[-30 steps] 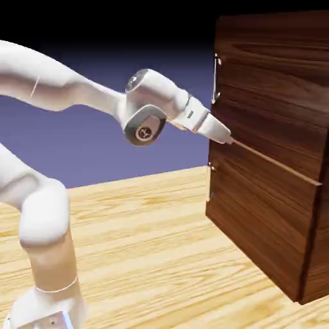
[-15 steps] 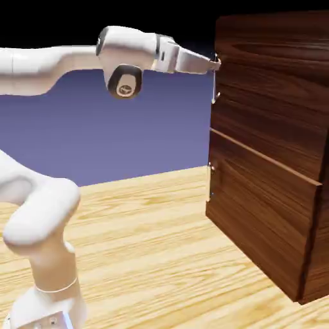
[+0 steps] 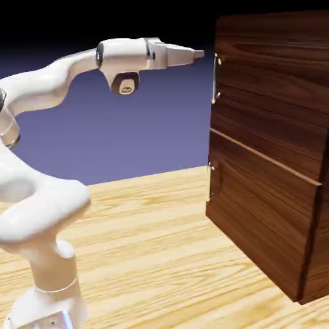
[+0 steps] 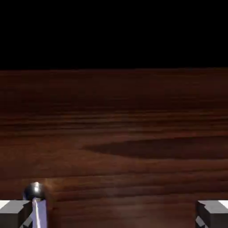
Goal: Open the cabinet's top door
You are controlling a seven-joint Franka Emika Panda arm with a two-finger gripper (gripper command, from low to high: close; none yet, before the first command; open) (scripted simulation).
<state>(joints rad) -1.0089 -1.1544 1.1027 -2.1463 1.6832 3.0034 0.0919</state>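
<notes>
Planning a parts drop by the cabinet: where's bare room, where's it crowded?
Bare: the table between the arm's base and the cabinet. Crowded: the upper handle, with the open tool close by in the exterior view.

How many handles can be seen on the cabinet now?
2. The upper handle is on the top door, near its left edge in the exterior view; the lower handle is below it on the lower panel. Unseen sides could hide more.
</notes>
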